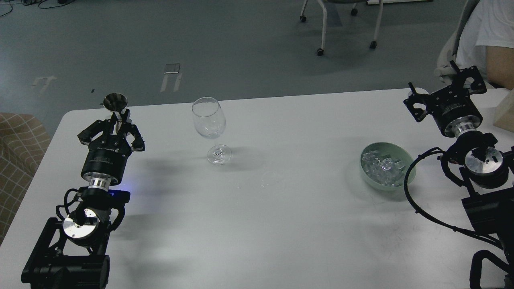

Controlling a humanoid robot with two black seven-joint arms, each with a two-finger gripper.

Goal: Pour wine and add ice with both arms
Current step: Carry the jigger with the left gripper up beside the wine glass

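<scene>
A clear wine glass [209, 124] stands upright on the white table [257, 224], left of centre. My left gripper [116, 120] is shut on the stem of a small metal funnel-shaped cup [115, 102] and holds it upright, left of the glass and apart from it. The ice [381, 166] is a heap of small clear cubes in a pale green bowl [406, 176] at the right. My right gripper [441, 91] is open and empty, beyond and to the right of the bowl, near the table's far right corner.
A few small clear bits or drops [268, 180] lie on the table between glass and bowl. A person in white [488, 36] sits past the far right corner. A pale box edge [506, 114] shows at the right. A chair [341, 24] stands on the floor beyond.
</scene>
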